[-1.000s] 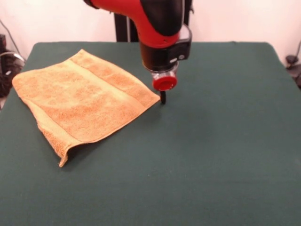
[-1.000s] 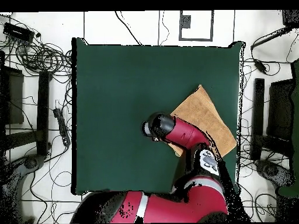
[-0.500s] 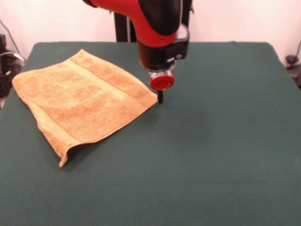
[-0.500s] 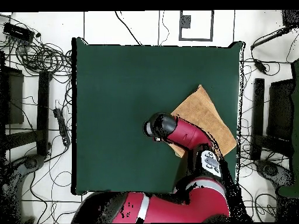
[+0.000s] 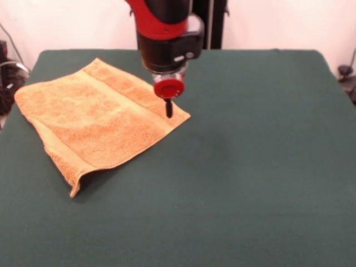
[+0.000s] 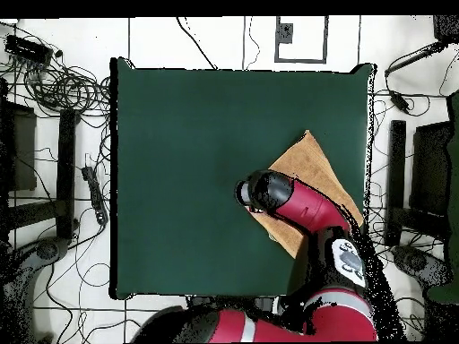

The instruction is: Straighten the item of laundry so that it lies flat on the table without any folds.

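Meanwhile, the red-and-black arm's gripper [image 5: 169, 109], whether open or closed I cannot tell, hangs over a corner of the orange-tan terry-cloth hand towel [image 5: 92, 119], which lies spread almost flat on the dark green felt-covered table [image 5: 250, 167], unfolding mostly done.

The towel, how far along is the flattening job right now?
Done: most of the unfolding. The towel lies spread out near one side of the table, and its near corner curls up. In hand: the tool hangs over the towel's corner nearest the table's middle; whether it touches or grips is unclear. Left: straightening the curled corner and smoothing it flat.
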`<state>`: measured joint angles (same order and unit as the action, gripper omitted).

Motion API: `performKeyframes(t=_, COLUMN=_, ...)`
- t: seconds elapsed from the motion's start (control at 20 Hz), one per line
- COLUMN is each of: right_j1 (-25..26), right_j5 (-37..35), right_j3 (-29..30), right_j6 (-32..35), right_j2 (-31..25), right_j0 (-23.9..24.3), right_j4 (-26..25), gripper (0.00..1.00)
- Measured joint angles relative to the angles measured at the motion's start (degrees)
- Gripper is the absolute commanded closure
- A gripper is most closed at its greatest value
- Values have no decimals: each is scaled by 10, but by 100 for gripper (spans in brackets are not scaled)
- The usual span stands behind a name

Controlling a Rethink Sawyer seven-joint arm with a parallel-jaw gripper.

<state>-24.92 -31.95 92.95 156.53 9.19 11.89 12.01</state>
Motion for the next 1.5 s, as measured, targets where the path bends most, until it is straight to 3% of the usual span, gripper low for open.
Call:
performKeyframes(t=0.6, right_j1=-13, right_j5=0, right_j3=1, right_j6=0, right_j2=0, right_j0=12, right_j4=-1, gripper=0)
performKeyframes(t=1.5, right_j1=46, right_j5=35, right_j3=17, right_j6=0, right_j2=-2, right_j0=-8, right_j4=55, gripper=0)
